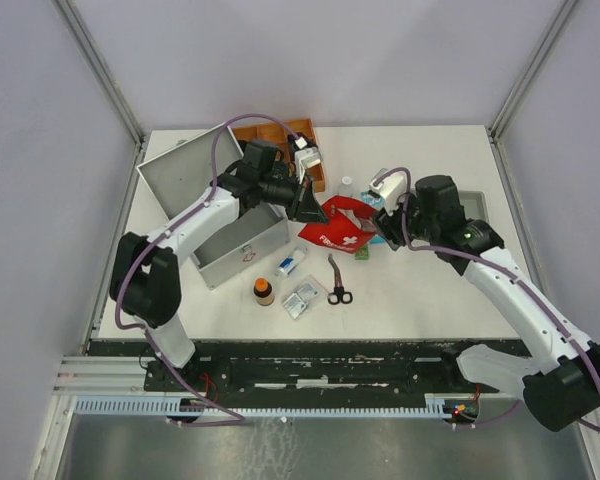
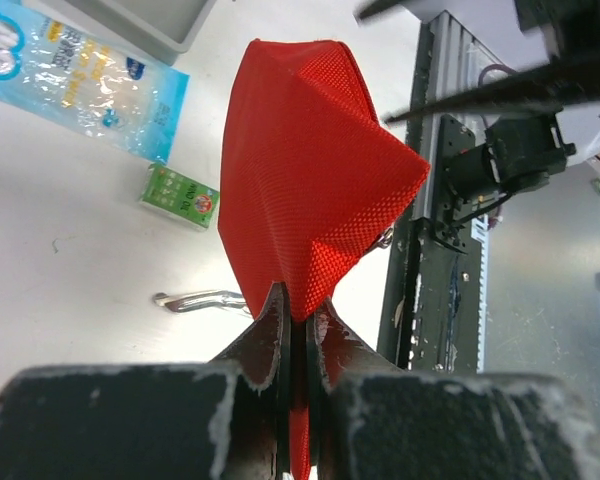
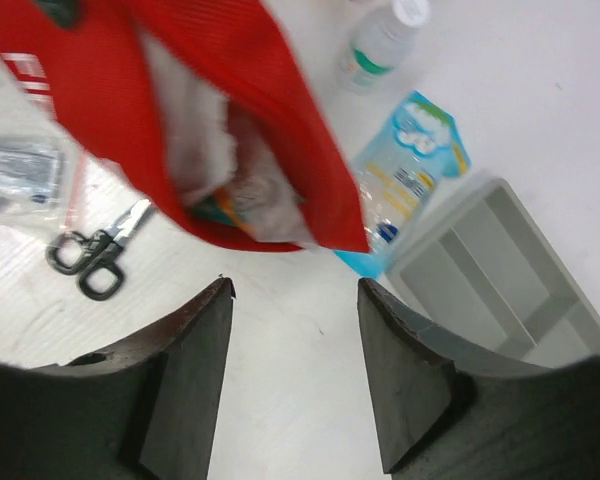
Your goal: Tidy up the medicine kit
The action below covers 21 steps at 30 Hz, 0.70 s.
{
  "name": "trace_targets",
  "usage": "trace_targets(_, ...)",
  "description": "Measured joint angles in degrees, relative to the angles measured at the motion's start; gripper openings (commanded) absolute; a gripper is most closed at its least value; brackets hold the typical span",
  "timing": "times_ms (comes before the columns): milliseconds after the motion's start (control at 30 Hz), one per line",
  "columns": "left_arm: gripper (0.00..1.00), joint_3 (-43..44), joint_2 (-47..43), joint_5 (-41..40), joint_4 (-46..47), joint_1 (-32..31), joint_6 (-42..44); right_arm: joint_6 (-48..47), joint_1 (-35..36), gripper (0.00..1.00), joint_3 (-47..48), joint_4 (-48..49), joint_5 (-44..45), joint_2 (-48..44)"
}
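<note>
On the red pouch (image 1: 342, 232) you can see a white cross and white lettering, too small to read. Print on the blue packet (image 2: 80, 85) and green box (image 2: 180, 196) is illegible. The medicine kit (image 1: 248, 250) carries a small red mark on its front.

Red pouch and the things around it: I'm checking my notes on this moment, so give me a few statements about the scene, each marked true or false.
1. The left tool is pinched shut on the red pouch. True.
2. The right tool grips the scissors. False: its jaws stand apart with nothing between them, and the scissors lie on the table.
3. The medicine kit has its lid shut. False: the lid is swung up and open.
4. In the right wrist view the pouch gapes open, with contents showing inside. True.
5. The small grey tray holds a bottle. False: its visible compartments look empty.
</note>
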Motion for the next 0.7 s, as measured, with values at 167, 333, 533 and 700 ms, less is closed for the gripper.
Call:
trace_targets(167,0.03,-0.46,-0.68,3.19,-0.24,0.00,0.81,-0.90,-6.49,0.72,-0.02,-0.72,-0.22,-0.24)
trace_targets(333,0.03,-0.83,-2.40,6.19,-0.42,0.00,2.38,-2.19,-8.76,0.76,-0.02,-1.33,-3.19,-0.20)
trace_targets(533,0.03,-0.94,-3.37,9.03,-0.39,0.00,2.80,-2.58,-9.09,0.78,0.00,-1.97,-8.31,1.55)
trace_targets(700,0.03,-1.25,-3.37,10.47,-0.61,0.00,2.80,-0.66,-9.11,0.78,0.00,-0.48,-9.31,3.93)
